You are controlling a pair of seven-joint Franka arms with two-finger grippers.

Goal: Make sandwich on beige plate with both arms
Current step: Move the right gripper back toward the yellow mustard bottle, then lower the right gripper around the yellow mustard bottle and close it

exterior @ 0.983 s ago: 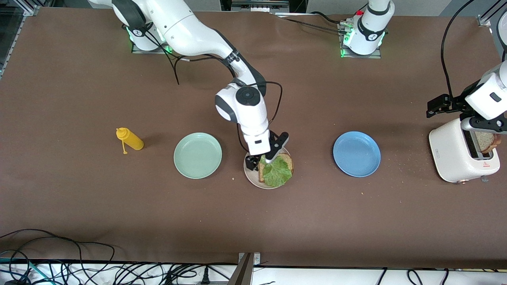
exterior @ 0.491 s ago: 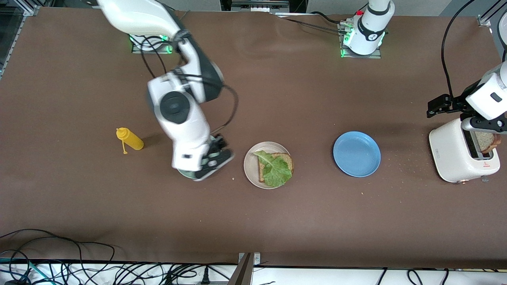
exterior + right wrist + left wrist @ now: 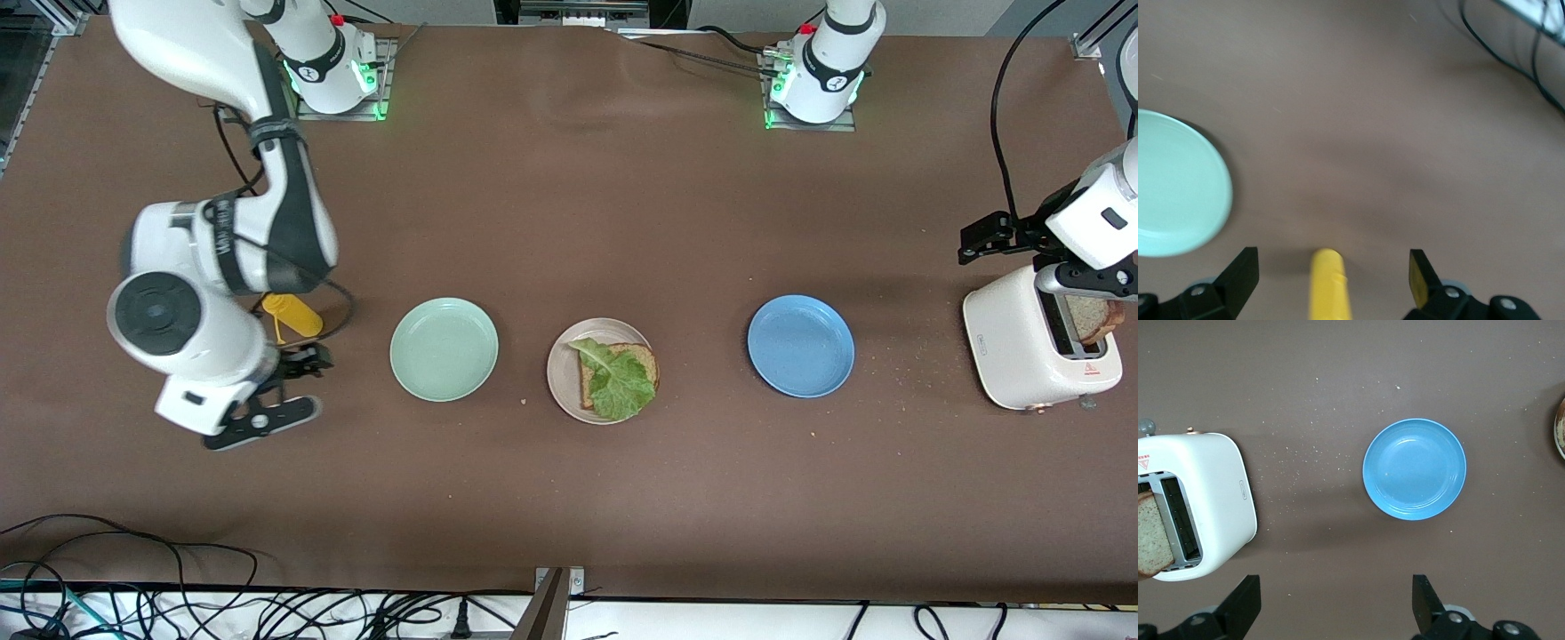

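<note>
Beige plate (image 3: pixel 562 375), round and shallow, at mid-table between a mint-green plate (image 3: pixel 444 348) and a blue plate (image 3: pixel 800 346); it carries one brown bread slice (image 3: pixel 647 359) with a crinkled green lettuce leaf (image 3: pixel 616 380) laid on top, touching it. Second bread slice (image 3: pixel 1090 318) standing in the slot of a white toaster (image 3: pixel 1013 342) at the left arm's end of the table. Yellow squeeze bottle (image 3: pixel 298 313) standing on the brown table (image 3: pixel 622 204) toward the right arm's end, beside the mint-green plate. Right gripper (image 3: pixel 283 388), fingers spread wide and empty, raised over the table just by the yellow bottle. Left gripper (image 3: pixel 1335 603), fingers wide apart and holding nothing, up over the table between the toaster and the blue plate.
</note>
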